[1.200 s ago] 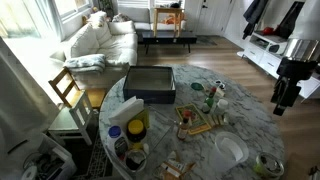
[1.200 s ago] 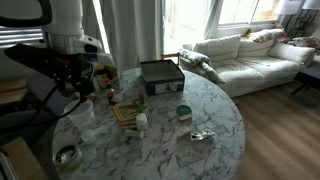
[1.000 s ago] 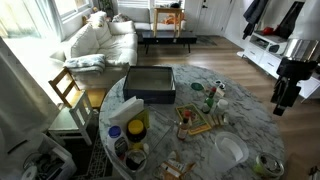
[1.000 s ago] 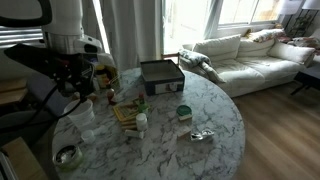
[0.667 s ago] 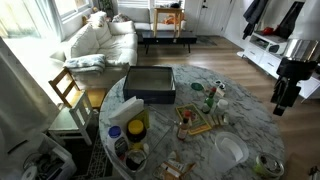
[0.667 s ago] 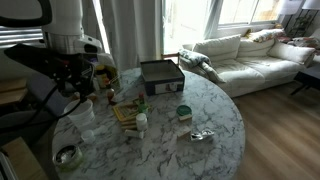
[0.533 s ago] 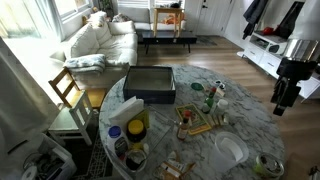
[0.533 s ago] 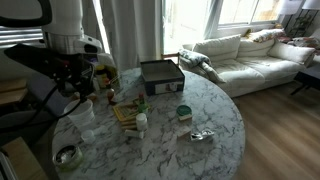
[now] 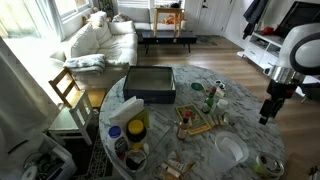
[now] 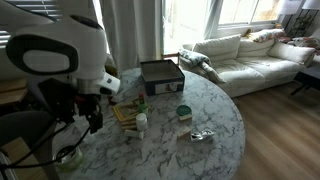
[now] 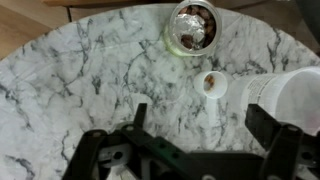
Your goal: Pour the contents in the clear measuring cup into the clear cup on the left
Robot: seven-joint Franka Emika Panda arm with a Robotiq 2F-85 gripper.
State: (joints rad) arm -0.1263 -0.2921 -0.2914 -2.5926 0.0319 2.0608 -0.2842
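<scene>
Fingers [image 11: 137,118] spread wide in the wrist view, nothing between them. The gripper [image 11: 203,125] is empty and hangs over bare marble on the table [image 11: 60,70].

Clear measuring cup [image 11: 290,93] stands on the table at the right edge of the wrist view, just beyond the right-hand finger and not touching it. It is cut off by the frame, so I can't tell what's in it. An exterior view shows the same cup [image 9: 230,152] upright near the table's near edge, with the gripper [image 9: 265,116] up and off to its right, apart from it. I can't pick out the second clear cup with any confidence.

Foil bowl [image 11: 192,25] holds brown bits and sits at the top of the wrist view. A small cap [image 11: 211,82] lies between it and the gripper, near the cup. In an exterior view the foil bowl [image 9: 268,165] sits beside the cup, at the table rim.

Also on the table in both exterior views: black box [image 9: 150,83] [image 10: 160,75] at the far side. A green bottle [image 9: 210,97] stands mid-table amid small clutter.

Arm [image 10: 60,60] fills the left foreground in an exterior view and hides that side of the table [image 10: 215,105].
</scene>
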